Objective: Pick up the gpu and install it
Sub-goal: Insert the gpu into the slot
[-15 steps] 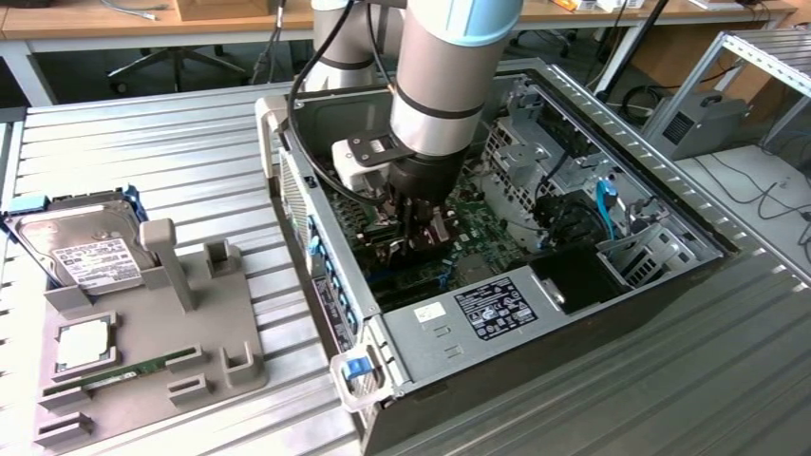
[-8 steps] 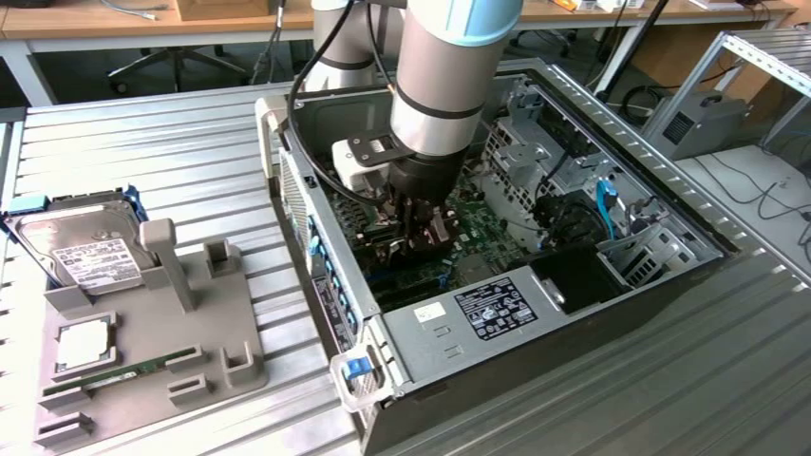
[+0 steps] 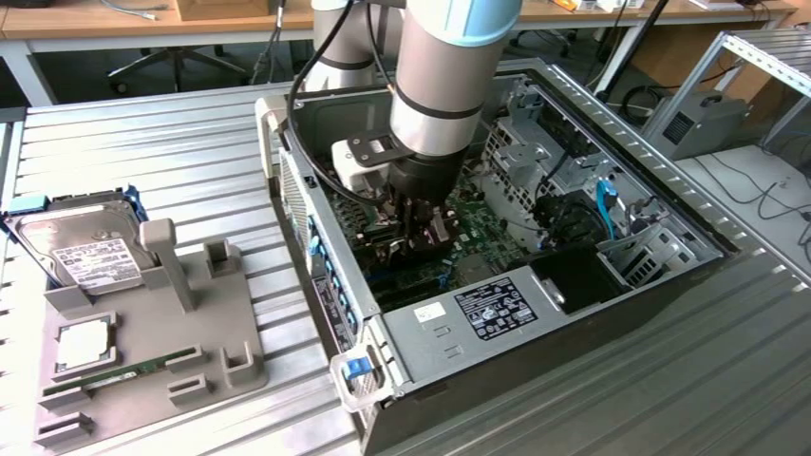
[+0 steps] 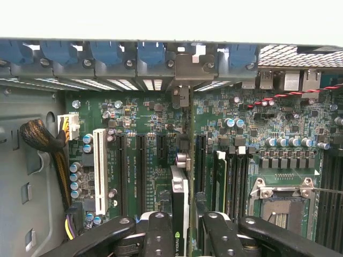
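- While the arm point(image 3: 438, 85) reaches down from above, the open computer case point(image 3: 507, 313) lies on the ribbed metal table point(image 3: 165, 152), and the claw point(image 3: 412, 223) is inside it, above the green motherboard point(image 4: 144, 160).
- On the exterior view's left, a grey holder tray point(image 3: 165, 351) rests on the table — it carries a silver hard drive point(image 3: 83, 252) and a slim green RAM stick point(image 3: 121, 370).
- Between the claw's two dark fingers point(image 4: 161, 235) the gpu point(image 4: 179, 209) stands on edge; the claw is closed on it.
- The gpu's metal bracket point(image 4: 185, 96) points to the case's rear wall, among the blue slot latches point(image 4: 153, 53) — the card stands over the expansion slots.
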Controlling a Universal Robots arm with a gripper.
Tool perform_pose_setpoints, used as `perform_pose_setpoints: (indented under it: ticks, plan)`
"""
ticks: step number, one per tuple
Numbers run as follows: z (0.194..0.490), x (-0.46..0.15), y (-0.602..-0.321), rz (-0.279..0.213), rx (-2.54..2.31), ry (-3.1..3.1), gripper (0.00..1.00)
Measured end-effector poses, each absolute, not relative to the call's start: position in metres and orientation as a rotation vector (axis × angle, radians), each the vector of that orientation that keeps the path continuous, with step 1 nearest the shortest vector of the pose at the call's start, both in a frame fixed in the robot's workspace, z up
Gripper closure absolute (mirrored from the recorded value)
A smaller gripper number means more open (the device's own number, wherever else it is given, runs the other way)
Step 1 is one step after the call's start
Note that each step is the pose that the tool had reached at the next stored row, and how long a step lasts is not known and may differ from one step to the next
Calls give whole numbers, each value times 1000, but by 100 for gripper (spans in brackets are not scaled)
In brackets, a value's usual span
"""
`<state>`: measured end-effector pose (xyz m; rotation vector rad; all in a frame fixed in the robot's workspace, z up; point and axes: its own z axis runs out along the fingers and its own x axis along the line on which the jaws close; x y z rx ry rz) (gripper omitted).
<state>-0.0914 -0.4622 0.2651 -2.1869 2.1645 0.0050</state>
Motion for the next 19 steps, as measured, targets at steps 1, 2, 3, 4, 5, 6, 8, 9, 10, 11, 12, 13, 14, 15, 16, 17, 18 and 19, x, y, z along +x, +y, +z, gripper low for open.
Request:
perform_pose_setpoints:
  ticks: [1, 2, 3, 4, 5, 6, 8, 9, 10, 11, 12, 13, 14, 15, 16, 17, 18, 19]
  plan:
    - [265, -91, -462, 3, -2187, 2163, 73]
    - [265, -91, -462, 1, -2187, 2161, 73]
    - [265, -91, -462, 0, -2187, 2160, 73]
    - [265, -92, -462, -3, -2187, 2158, 73]
    - [265, -92, -462, -4, -2187, 2156, 73]
    - [265, -92, -462, -5, -2187, 2155, 73]
    - [265, -92, -462, -6, -2187, 2154, 73]
    - [265, -92, -462, -6, -2187, 2154, 73]
    - [265, -92, -462, -6, -2187, 2154, 73]
    - [265, -92, -462, -6, -2187, 2154, 73]
    - [265, -92, -462, -5, -2187, 2154, 73]
    - [266, -92, -462, -5, -2187, 2154, 73]
    - [267, -91, -462, -5, -2187, 2154, 73]
    - [267, -92, -462, -6, -2188, 2155, 73]
    - [268, -92, -462, -6, -2188, 2155, 73]
    - [268, -91, -462, -6, -2188, 2154, 73]
    - [268, -91, -462, -6, -2188, 2154, 73]
    - [267, -91, -462, -6, -2187, 2154, 73]
